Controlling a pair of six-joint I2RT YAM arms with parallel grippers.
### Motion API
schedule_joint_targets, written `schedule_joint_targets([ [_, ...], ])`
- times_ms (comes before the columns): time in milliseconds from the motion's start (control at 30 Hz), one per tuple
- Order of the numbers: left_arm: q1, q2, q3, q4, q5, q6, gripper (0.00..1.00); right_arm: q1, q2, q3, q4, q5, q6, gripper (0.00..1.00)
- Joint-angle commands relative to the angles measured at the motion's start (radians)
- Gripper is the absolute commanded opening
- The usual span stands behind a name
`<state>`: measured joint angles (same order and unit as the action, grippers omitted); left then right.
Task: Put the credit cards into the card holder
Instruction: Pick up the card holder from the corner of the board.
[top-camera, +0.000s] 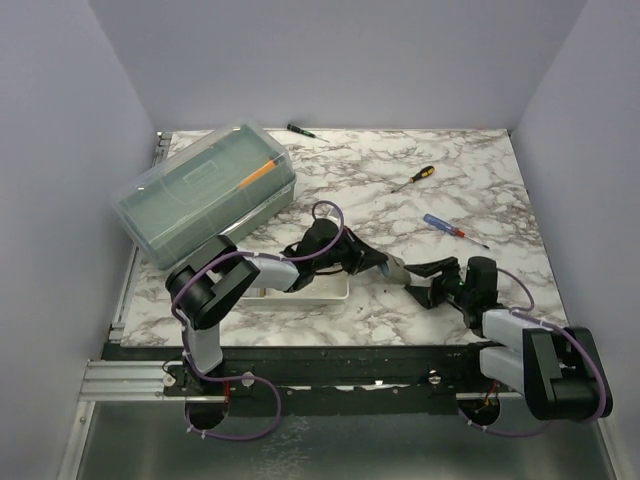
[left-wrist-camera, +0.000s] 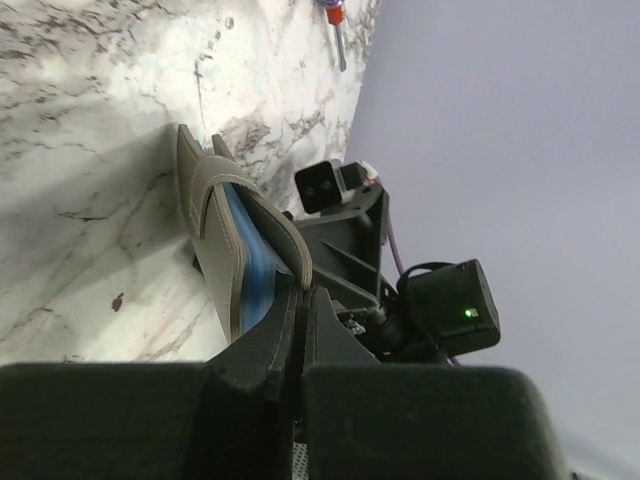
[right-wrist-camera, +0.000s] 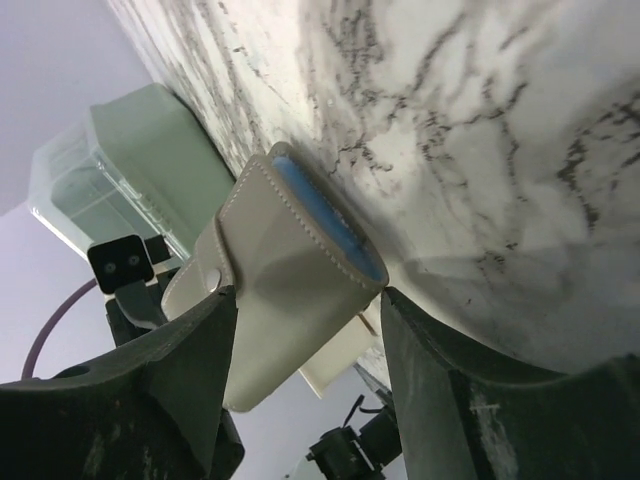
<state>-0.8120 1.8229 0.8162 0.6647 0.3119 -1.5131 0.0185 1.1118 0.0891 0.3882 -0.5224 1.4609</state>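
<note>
The card holder (top-camera: 397, 268), a small grey stitched wallet, is held up off the marble between the two grippers. My left gripper (left-wrist-camera: 303, 290) is shut on one leaf of the card holder (left-wrist-camera: 235, 250) from the left. My right gripper (right-wrist-camera: 308, 292) straddles the card holder (right-wrist-camera: 290, 270), with one fingertip at its snap side and the other at its corner, both still closing in. A blue edge (right-wrist-camera: 330, 215) shows between the leaves; I cannot tell if it is a card or lining. Loose credit cards are out of view.
A white tray (top-camera: 312, 290) lies under the left arm. A translucent greenish lidded box (top-camera: 205, 190) stands at the back left. Three screwdrivers lie farther back: orange-handled (top-camera: 415, 178), blue-and-red (top-camera: 450, 227), green-and-black (top-camera: 300, 130).
</note>
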Motion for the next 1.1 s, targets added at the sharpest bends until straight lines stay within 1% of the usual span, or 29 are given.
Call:
schedule_joint_targets([
  [0, -0.013, 0.015, 0.038, 0.088, 0.049, -0.06, 0.0, 0.001, 0.077, -0.022, 0.112, -0.051, 0.078, 0.61],
  [200, -0.036, 0.033, 0.04, 0.127, 0.055, -0.089, 0.0, 0.002, 0.126, -0.064, 0.256, -0.068, 0.167, 0.59],
  [400, -0.045, 0.042, 0.014, 0.144, 0.05, -0.064, 0.0, 0.002, 0.117, -0.07, 0.322, -0.035, 0.241, 0.53],
  [467, -0.045, 0.035, -0.009, 0.143, 0.033, -0.035, 0.0, 0.002, 0.116, -0.054, 0.34, -0.038, 0.241, 0.47],
  [500, -0.045, 0.032, -0.017, 0.137, 0.026, -0.015, 0.0, 0.001, 0.116, -0.045, 0.342, -0.036, 0.242, 0.42],
  [533, -0.042, 0.029, -0.027, 0.128, 0.022, -0.005, 0.0, 0.002, 0.117, -0.041, 0.368, -0.028, 0.236, 0.32],
  [567, -0.037, 0.024, -0.036, 0.126, 0.019, 0.005, 0.0, 0.002, 0.116, -0.038, 0.386, -0.02, 0.228, 0.25],
  [600, -0.031, 0.017, -0.043, 0.122, 0.015, 0.027, 0.0, 0.001, 0.116, -0.036, 0.391, -0.016, 0.229, 0.2],
  [633, -0.022, 0.007, -0.046, 0.093, 0.01, 0.053, 0.0, 0.0, 0.115, -0.039, 0.408, -0.007, 0.23, 0.17],
  [700, -0.012, -0.006, -0.041, 0.033, 0.006, 0.11, 0.07, 0.0, 0.123, -0.038, 0.464, 0.011, 0.215, 0.1],
  [733, -0.007, -0.011, -0.033, -0.011, 0.01, 0.147, 0.16, -0.001, 0.126, -0.029, 0.474, 0.021, 0.196, 0.05],
  [767, -0.001, -0.018, -0.011, -0.076, 0.018, 0.185, 0.27, 0.001, 0.13, -0.011, 0.47, 0.03, 0.162, 0.01],
  [800, 0.004, -0.027, 0.012, -0.156, 0.023, 0.233, 0.39, 0.0, 0.134, 0.016, 0.444, 0.038, 0.101, 0.0],
  [833, 0.008, -0.041, 0.037, -0.238, 0.017, 0.297, 0.49, 0.0, 0.14, 0.054, 0.394, 0.042, 0.032, 0.0],
  [900, 0.008, -0.082, 0.086, -0.423, -0.048, 0.438, 0.61, 0.0, 0.15, 0.145, 0.283, 0.053, -0.144, 0.0],
  [967, 0.009, -0.127, 0.131, -0.555, -0.122, 0.565, 0.66, 0.0, 0.168, 0.244, 0.156, 0.071, -0.349, 0.0],
  [1033, 0.01, -0.164, 0.172, -0.64, -0.197, 0.677, 0.67, 0.0, 0.199, 0.323, 0.114, 0.071, -0.533, 0.0],
  [1067, 0.01, -0.178, 0.195, -0.659, -0.223, 0.731, 0.67, 0.0, 0.217, 0.364, 0.097, 0.044, -0.617, 0.0],
])
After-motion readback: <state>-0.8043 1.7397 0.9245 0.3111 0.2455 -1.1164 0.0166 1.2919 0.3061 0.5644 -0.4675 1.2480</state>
